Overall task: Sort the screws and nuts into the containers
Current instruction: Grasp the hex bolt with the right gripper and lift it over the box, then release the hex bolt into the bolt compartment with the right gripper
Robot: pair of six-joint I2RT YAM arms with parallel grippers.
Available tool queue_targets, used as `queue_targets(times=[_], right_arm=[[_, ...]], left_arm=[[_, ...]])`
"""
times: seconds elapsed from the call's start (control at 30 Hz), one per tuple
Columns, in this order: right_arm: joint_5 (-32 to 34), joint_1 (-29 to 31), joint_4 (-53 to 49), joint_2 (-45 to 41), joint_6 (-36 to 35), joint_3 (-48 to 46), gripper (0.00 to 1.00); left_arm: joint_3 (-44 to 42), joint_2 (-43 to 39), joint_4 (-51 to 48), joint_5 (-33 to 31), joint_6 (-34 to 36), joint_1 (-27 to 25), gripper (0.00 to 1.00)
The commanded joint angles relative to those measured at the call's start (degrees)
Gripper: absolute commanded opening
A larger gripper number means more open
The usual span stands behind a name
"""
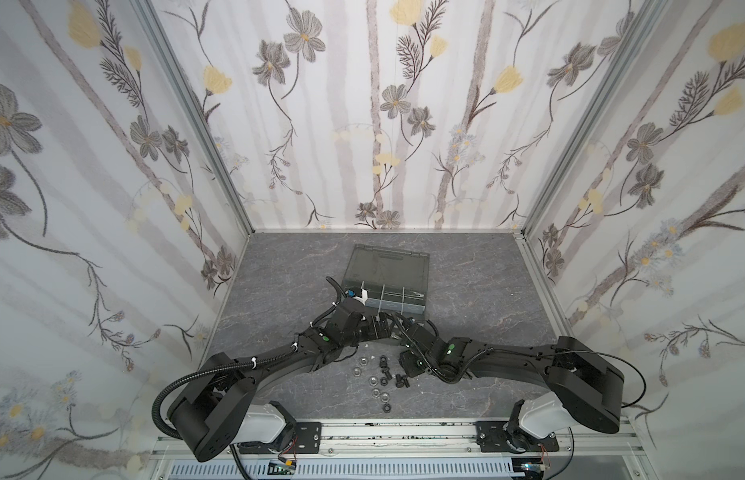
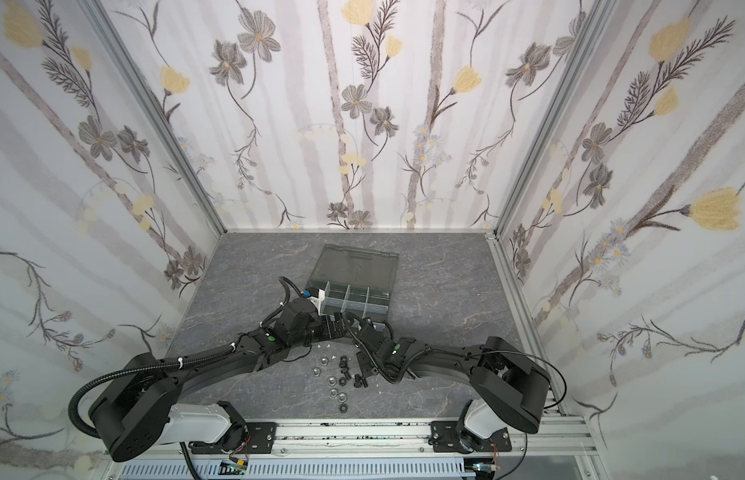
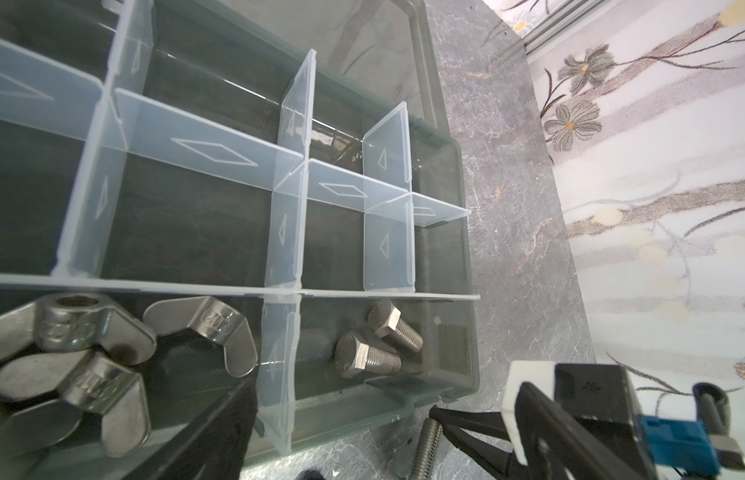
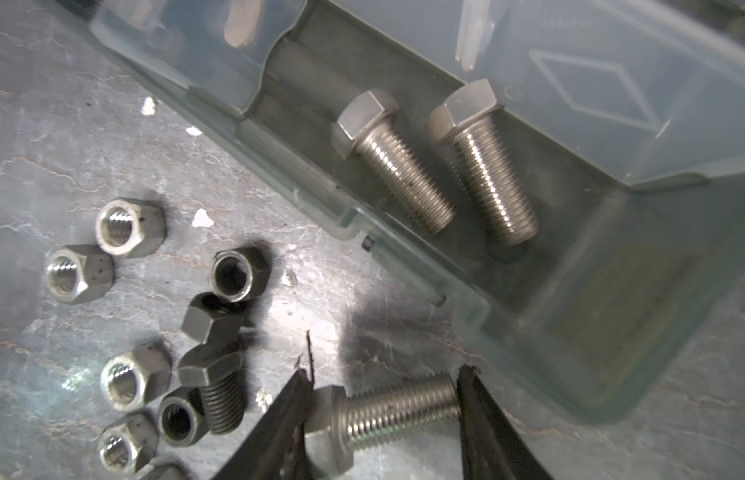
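From above, in a top view: shows the organiser box (image 1: 418, 308) open on the desk (image 1: 279, 270), lid (image 1: 387, 264) laid back toward 12 o'clock. Shows the left arm (image 1: 279, 357) and right arm (image 1: 508, 353) meeting at the box's 6 o'clock edge, tips too crowded there to separate. Shows loose nuts (image 1: 373, 380) and black screws (image 1: 400, 380) further toward 6 o'clock, apart from the box.

From the left wrist: shows the left claw (image 3: 379, 399) spread wide and holding nothing, hanging at the box's near wall. Shows at least four wing nuts (image 3: 71, 345) in one cell and two silver screws (image 3: 375, 345) in the corner cell (image 3: 445, 345) next to it.

From the right wrist: shows the right claw (image 4: 385, 390) clamped end to end on a silver screw (image 4: 387, 409), one pad on the head, the other on the thread tip. Hangs above the desk just beside the box's corner. Looks bright, with a hex head and thread along the whole shank, a match for the pair already in the corner cell.

Best to lift straight up until clear of the box wall. Keep the shank level, guarding against a pivot in such an end-to-end hold. Carry it the short way toward 12 o'clock over the corner cell. Let go low, avoiding a bounce into the wing-nut cell. Mind the left arm close by.
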Motion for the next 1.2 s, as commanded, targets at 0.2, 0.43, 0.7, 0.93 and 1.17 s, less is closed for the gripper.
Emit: queue_targets(times=[0.2, 0.43, 0.7, 0.93, 1.17], right_arm=[[2.7, -1.1, -2.5, -6.7, -4.2, 6.8, 0.47], [2.9, -6.4, -1.7, -3.9, -6.1, 10.8, 0.47], [1.8, -8.8, -0.4, 0.0, -6.7, 11.0, 0.46], [1.3, -9.1, 0.0, 0.8, -6.8, 10.9, 0.47], [1.0, -9.2, 2.8, -1.9, -6.8, 8.9, 0.96]], left_arm=[[-1.3, -5.8, 0.3, -1.5, -0.2, 1.8, 1.00], [-3.5, -8.5, 0.3, -1.7, -0.6, 2.8, 1.00], [-5.3, -9.8, 0.3, -2.0, -1.4, 3.1, 1.00], [-5.2, -9.5, 0.3, -1.8, -1.5, 3.0, 1.00], [-5.1, -9.3, 0.4, -1.8, -1.4, 3.1, 1.00]])
